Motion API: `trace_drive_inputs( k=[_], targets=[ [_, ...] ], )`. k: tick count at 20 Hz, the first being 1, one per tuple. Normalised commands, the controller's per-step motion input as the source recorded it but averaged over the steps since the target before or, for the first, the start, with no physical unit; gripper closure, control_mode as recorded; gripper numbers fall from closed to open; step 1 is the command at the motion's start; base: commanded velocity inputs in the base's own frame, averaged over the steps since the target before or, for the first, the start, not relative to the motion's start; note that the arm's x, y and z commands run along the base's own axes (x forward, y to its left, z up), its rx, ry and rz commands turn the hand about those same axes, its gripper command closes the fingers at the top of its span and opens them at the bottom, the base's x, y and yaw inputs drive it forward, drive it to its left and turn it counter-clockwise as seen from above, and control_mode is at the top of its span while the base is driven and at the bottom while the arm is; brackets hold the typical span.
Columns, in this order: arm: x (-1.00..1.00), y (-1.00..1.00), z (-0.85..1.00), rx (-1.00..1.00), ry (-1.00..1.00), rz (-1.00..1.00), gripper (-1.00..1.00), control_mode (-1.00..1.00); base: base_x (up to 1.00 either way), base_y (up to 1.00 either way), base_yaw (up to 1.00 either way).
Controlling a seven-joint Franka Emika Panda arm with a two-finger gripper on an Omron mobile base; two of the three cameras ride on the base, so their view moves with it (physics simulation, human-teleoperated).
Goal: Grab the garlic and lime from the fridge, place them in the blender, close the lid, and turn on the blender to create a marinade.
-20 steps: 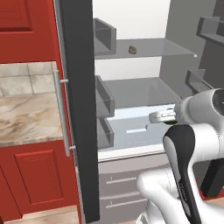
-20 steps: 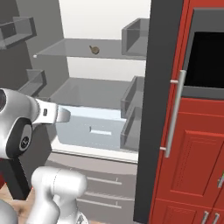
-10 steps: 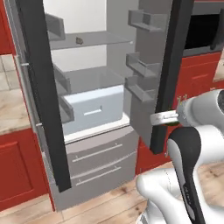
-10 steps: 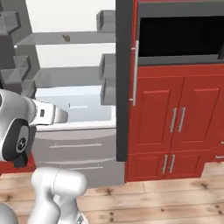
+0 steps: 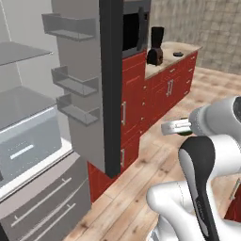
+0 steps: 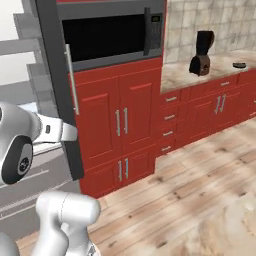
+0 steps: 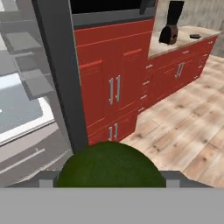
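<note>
A dark green lime (image 7: pixel 109 166) sits between my gripper's (image 7: pixel 109 183) fingers at the bottom of the hand view, and the jaws are shut on it. From the left base view the gripper (image 5: pixel 170 127) points left over the wooden floor, with a sliver of the lime (image 5: pixel 184 133) behind it. The fridge (image 5: pixel 110 84) stands open to the left, its dark door edge (image 6: pixel 55 75) near the hand. Far off on the counter stand the blender (image 5: pixel 156 46) (image 6: pixel 201 52) (image 7: pixel 169 28) and, to its right, the lid (image 5: pixel 178 53) (image 6: pixel 239 64) (image 7: pixel 195 36). The garlic is out of view.
Red cabinets (image 6: pixel 120 120) with a black microwave (image 6: pixel 112 35) above stand between the fridge and the counter (image 6: pixel 185 75). Red drawers (image 6: pixel 171 122) run below the counter. Wooden floor (image 6: pixel 200 190) stretches out toward the blender.
The whole picture has swung right as the base turned: the fridge interior slid off to the left, and the red cabinets, counter and blender came into view.
</note>
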Motion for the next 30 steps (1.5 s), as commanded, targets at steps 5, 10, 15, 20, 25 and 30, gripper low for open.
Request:
trace_drive_inputs(
  k=[5, 10, 15, 20, 25, 30],
  targets=[
    [0.00, 0.00, 0.00, 0.00, 0.00, 0.00, 1.00, 1.00, 0.92, -0.34, -0.49],
    [0.00, 0.00, 0.00, 0.00, 0.00, 0.00, 1.00, 1.00, 1.00, -0.28, -0.36],
    [0.00, 0.00, 0.00, 0.00, 0.00, 0.00, 1.00, 1.00, 1.00, -0.46, -0.36],
    [0.00, 0.00, 0.00, 0.00, 0.00, 0.00, 1.00, 1.00, 1.00, -0.30, -0.25],
    [0.00, 0.00, 0.00, 0.00, 0.00, 0.00, 1.00, 1.00, 1.00, -0.22, -0.23],
    [0.00, 0.00, 0.00, 0.00, 0.00, 0.00, 1.00, 1.00, 1.00, -0.34, -0.24]
  ],
)
